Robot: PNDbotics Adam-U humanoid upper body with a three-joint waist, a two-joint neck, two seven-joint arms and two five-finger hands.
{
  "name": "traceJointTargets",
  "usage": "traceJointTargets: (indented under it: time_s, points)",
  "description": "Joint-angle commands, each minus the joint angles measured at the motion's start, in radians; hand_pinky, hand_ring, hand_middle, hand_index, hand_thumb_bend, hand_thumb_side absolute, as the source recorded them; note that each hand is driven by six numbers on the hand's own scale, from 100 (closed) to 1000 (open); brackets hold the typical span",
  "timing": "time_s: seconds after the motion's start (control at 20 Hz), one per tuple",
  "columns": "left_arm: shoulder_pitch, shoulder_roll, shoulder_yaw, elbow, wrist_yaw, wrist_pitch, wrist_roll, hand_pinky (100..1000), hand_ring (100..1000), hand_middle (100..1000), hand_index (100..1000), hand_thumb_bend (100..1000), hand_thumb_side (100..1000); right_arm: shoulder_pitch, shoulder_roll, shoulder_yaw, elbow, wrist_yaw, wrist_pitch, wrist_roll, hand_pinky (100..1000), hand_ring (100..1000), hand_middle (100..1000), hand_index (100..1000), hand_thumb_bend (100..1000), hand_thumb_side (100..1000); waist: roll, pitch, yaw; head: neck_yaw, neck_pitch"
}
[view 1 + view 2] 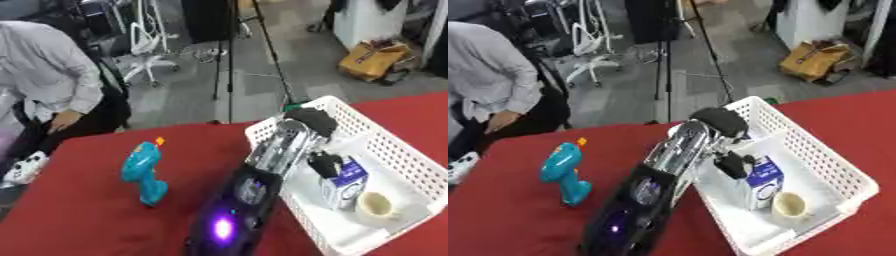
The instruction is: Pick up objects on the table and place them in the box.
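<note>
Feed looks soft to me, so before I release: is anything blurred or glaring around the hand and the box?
Left eye view: purple light glares on the forearm; the fingers over the carton are smeared. Right eye view: equally soft, the box mesh blurs, the roll of tape stays readable, the blue toy lacks detail.

Table [79, 220]: matt red cloth. Box [398, 150]: white plastic lattice, smooth. Toy [143, 172]: glossy teal plastic with an orange tip. Carton [765, 182]: printed paperboard, blue and white. Tape roll [376, 206]: cream, papery. Arm [280, 150]: silver metal section, glossy black casing.
</note>
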Motion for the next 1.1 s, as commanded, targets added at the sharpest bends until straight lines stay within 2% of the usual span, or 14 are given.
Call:
traceJointTargets:
  time_s: [0.05,0.1,0.15,0.3,0.45,0.5,0.55,0.6,0.65,0.7,0.75,0.8,0.85,1.1]
  points:
    - [-0.025,0.010,0.009,0.015,0.022,-0.003,0.084,464,410,341,577,100,333,-0.015,-0.019,0.001,-0.012,-0.009,-0.012,-0.006,726,669,558,594,100,456,-0.011,-0.014,-0.002,0.005,-0.012]
    - [-0.025,0.010,0.010,0.022,0.029,-0.003,0.110,483,418,353,585,100,360,-0.015,-0.019,0.001,-0.012,-0.009,-0.012,-0.006,726,669,558,594,100,456,-0.011,-0.013,-0.003,0.006,-0.012]
    - [-0.026,0.009,0.010,0.029,0.039,-0.007,0.139,533,442,379,629,100,452,-0.015,-0.019,0.001,-0.012,-0.010,-0.012,-0.006,726,669,558,594,100,457,-0.011,-0.013,-0.004,0.006,-0.013]
    - [-0.028,0.010,0.015,0.057,0.083,-0.026,0.221,616,490,404,698,100,539,-0.016,-0.018,0.003,-0.012,-0.010,-0.012,-0.006,726,669,557,593,100,457,-0.010,-0.012,-0.007,0.007,-0.013]
    - [-0.035,0.012,0.017,0.086,0.138,-0.062,0.298,753,585,517,817,100,681,-0.017,-0.017,0.005,-0.012,-0.011,-0.014,-0.006,726,669,557,593,100,457,-0.008,-0.010,-0.011,0.009,-0.013]
    - [-0.037,0.015,0.018,0.095,0.152,-0.075,0.319,753,585,517,817,100,681,-0.018,-0.017,0.006,-0.012,-0.011,-0.014,-0.006,726,669,557,593,100,457,-0.007,-0.010,-0.012,0.010,-0.014]
    - [-0.041,0.016,0.021,0.103,0.169,-0.090,0.342,819,663,652,881,100,763,-0.019,-0.017,0.008,-0.012,-0.012,-0.015,-0.006,725,669,557,593,100,459,-0.006,-0.009,-0.016,0.013,-0.015]
    - [-0.046,0.020,0.024,0.115,0.187,-0.103,0.365,819,663,652,881,100,763,-0.021,-0.017,0.009,-0.012,-0.013,-0.017,-0.006,725,669,557,593,100,459,-0.005,-0.007,-0.020,0.016,-0.016]
    - [-0.050,0.024,0.027,0.128,0.200,-0.113,0.383,865,752,773,927,100,824,-0.023,-0.016,0.010,-0.012,-0.014,-0.018,-0.006,725,670,557,593,100,459,-0.004,-0.007,-0.024,0.018,-0.016]
    - [-0.055,0.028,0.029,0.139,0.210,-0.121,0.400,865,752,773,927,100,824,-0.024,-0.016,0.011,-0.012,-0.014,-0.019,-0.006,725,670,557,593,100,459,-0.003,-0.006,-0.027,0.020,-0.016]
    - [-0.057,0.029,0.031,0.148,0.216,-0.128,0.416,896,834,870,973,100,881,-0.024,-0.016,0.011,-0.012,-0.015,-0.020,-0.006,725,670,557,593,100,459,-0.003,-0.005,-0.029,0.020,-0.017]
    - [-0.058,0.030,0.031,0.153,0.222,-0.135,0.428,896,834,870,973,100,881,-0.024,-0.016,0.011,-0.012,-0.015,-0.020,-0.006,725,670,557,593,100,459,-0.002,-0.004,-0.029,0.020,-0.017]
    - [-0.058,0.030,0.031,0.157,0.226,-0.140,0.437,930,921,967,1000,100,933,-0.024,-0.016,0.011,-0.012,-0.015,-0.021,-0.006,725,670,557,593,100,458,-0.002,-0.004,-0.029,0.019,-0.016]
    - [-0.055,0.032,0.032,0.151,0.244,-0.163,0.484,946,959,1000,1000,100,919,-0.025,-0.015,0.014,-0.012,-0.017,-0.022,-0.006,725,670,557,593,100,456,0.000,-0.004,-0.030,0.016,-0.014]
